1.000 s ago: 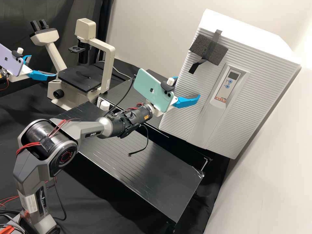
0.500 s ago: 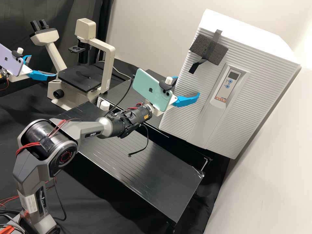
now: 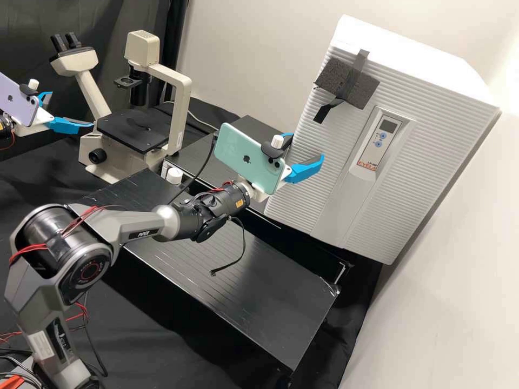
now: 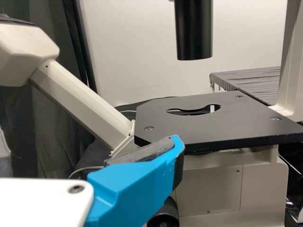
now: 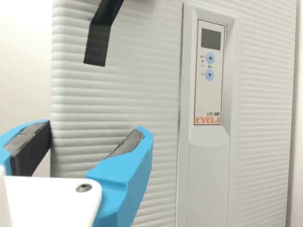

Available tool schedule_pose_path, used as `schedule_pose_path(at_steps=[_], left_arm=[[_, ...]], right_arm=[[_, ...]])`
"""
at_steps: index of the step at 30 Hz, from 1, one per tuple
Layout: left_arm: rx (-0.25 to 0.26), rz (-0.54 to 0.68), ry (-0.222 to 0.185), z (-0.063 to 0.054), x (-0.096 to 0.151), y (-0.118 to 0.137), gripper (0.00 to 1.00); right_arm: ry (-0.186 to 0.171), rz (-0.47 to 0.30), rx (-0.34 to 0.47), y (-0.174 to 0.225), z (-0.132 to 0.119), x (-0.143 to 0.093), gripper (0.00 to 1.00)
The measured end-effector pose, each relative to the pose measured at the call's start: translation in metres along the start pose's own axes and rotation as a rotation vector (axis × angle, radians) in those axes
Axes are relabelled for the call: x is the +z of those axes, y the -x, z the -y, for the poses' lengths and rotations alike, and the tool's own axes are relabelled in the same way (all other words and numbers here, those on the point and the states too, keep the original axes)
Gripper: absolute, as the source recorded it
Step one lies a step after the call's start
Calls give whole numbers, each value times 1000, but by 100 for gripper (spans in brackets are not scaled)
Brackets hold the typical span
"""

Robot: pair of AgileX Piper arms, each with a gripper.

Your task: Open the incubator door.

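The right claw (image 3: 307,146) is spread wide in front of the incubator (image 3: 432,56), which is the task's thing, and has nothing between its fingers (image 5: 125,175). Ahead of that claw is the incubator's white ribbed door (image 3: 294,186) — shut, its front lying flat. In the right wrist view one finger shows against the ribs and the other just past the door's side edge, over the pale wall (image 5: 23,71); whether either tip touches, I cannot tell. Higher than the claw, a dark foam pad (image 3: 330,75) is held to the upper corner of the door by black tape (image 3: 358,70), and one end of the tape hangs down. Off to one side of the claw, a long grey strip on the door carries the control panel (image 3: 373,143), with its small dark display and two blue buttons. Right behind the claw's fingers sits a pale green phone (image 3: 243,156), and the black surface (image 3: 265,302) lies lower than the claw. The left claw (image 3: 72,109), well apart from the right one, is wide and empty too — a purple phone (image 3: 19,102) behind its fingers, the cream microscope (image 3: 181,102) with its black stage (image 4: 189,123) ahead.
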Motion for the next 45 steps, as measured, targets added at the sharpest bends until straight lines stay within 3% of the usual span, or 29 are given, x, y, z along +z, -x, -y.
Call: schedule_pose_path(at_steps=[13, 19, 25, 28, 29, 32, 36, 40, 42, 45], left_arm=[[0, 0, 0, 0, 0, 0, 100], [0, 0, 0, 0, 0, 0, 100], [0, 0, 0, 0, 0, 0, 100], [0, 0, 0, 0, 0, 0, 100], [0, 0, 0, 0, 0, 0, 100], [0, 0, 0, 0, 0, 0, 100], [0, 0, 0, 0, 0, 0, 100], [0, 0, 0, 0, 0, 0, 100], [0, 0, 0, 0, 0, 0, 100], [0, 0, 0, 0, 0, 0, 100]], right_arm=[[24, -26, -8, 9, -4, 1, 0], [12, -31, 13, 30, -9, 1, 0], [-27, -9, 71, 59, -17, 2, 0], [-17, -21, 116, 73, -21, -2, 0], [-14, -15, 142, 80, -22, -2, 100], [7, -8, 249, 107, -30, -4, 100], [54, -58, 474, 163, -52, -8, 100], [30, -152, 639, 204, -69, -12, 100], [28, -191, 663, 208, -70, -15, 100], [31, -208, 612, 204, -64, -17, 100]])
